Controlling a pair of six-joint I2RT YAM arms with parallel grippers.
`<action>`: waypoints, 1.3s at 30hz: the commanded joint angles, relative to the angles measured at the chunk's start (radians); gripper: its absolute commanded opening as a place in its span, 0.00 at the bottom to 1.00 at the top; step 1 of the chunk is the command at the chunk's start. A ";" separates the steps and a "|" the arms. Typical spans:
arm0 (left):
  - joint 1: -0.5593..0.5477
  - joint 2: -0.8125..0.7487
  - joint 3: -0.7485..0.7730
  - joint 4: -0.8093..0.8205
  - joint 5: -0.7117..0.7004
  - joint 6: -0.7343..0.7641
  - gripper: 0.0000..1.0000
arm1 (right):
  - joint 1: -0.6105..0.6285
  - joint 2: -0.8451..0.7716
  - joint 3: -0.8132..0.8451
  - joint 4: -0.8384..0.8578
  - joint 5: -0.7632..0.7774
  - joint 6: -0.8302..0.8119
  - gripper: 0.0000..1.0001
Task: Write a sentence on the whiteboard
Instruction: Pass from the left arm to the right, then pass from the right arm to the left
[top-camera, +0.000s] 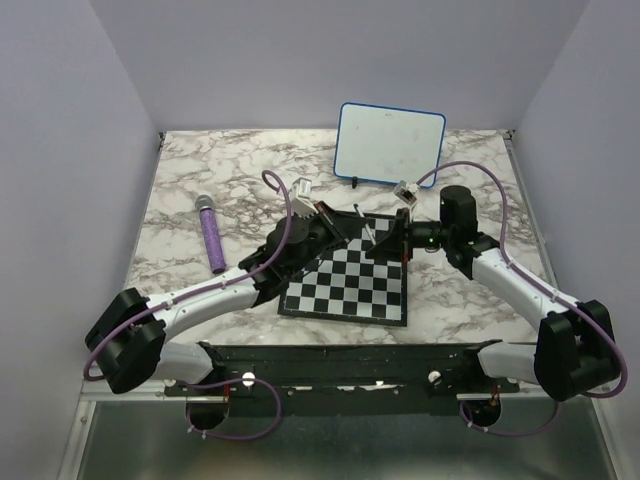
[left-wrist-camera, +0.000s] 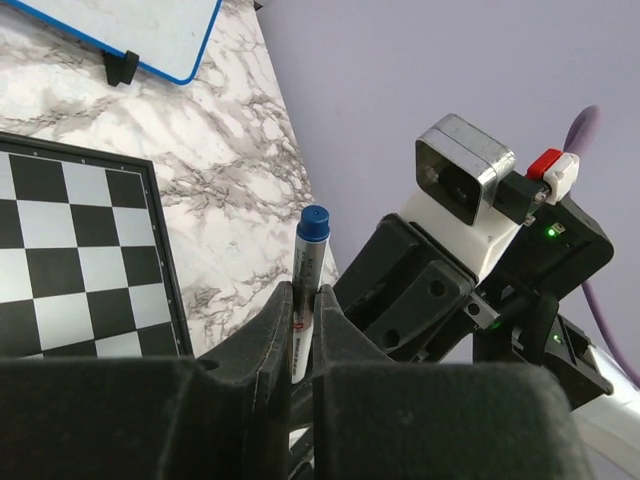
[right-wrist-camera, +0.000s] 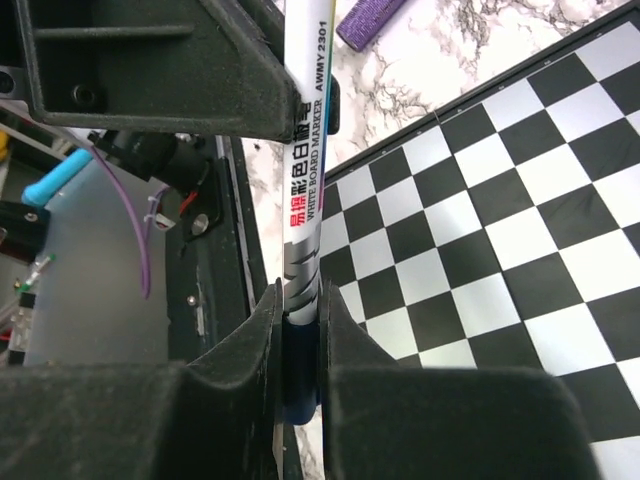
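Right wrist view: the right tool (right-wrist-camera: 300, 322) is closed on the marker (right-wrist-camera: 305, 200). Its two black, matte fingers (right-wrist-camera: 255, 340) press against opposite sides of the barrel's lower, dark end. The marker is a slim white cylinder with printed lettering that includes "WHITE BOARD MARKER". It runs up past the blocky black left tool, above the far edge of the chessboard (right-wrist-camera: 480, 230).

Left wrist view: the left tool (left-wrist-camera: 303, 300) is closed just in front of the same marker. Its wedge-shaped fingers hide part of the barrel, and a round blue end (left-wrist-camera: 314, 222) stands clear above them. The right arm's wrist, with its rounded metal-framed camera housing (left-wrist-camera: 460, 180), sits just beyond the marker, off the chessboard's edge.

Top external view: both tools meet over the far edge of the chessboard, a flat square of glossy black and white fields in a thin black frame. The whiteboard (top-camera: 390, 143) stands behind the chessboard, apart from it, leaning on small black feet. It is a white rectangle with rounded corners and a thin blue rim, and its face reads plain white. A microphone (top-camera: 212, 235) with a purple handle and a grey mesh head lies left of the chessboard on the marble-patterned table (top-camera: 180, 190).
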 joint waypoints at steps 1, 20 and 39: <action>-0.006 -0.064 -0.016 -0.034 -0.027 0.073 0.22 | 0.008 -0.011 0.064 -0.094 -0.004 -0.110 0.07; 0.201 -0.532 -0.146 -0.375 0.933 1.080 0.99 | 0.077 0.015 0.288 -0.927 0.006 -1.057 0.09; 0.113 -0.232 -0.053 -0.163 1.035 0.973 0.76 | 0.240 0.075 0.297 -0.979 0.046 -1.123 0.09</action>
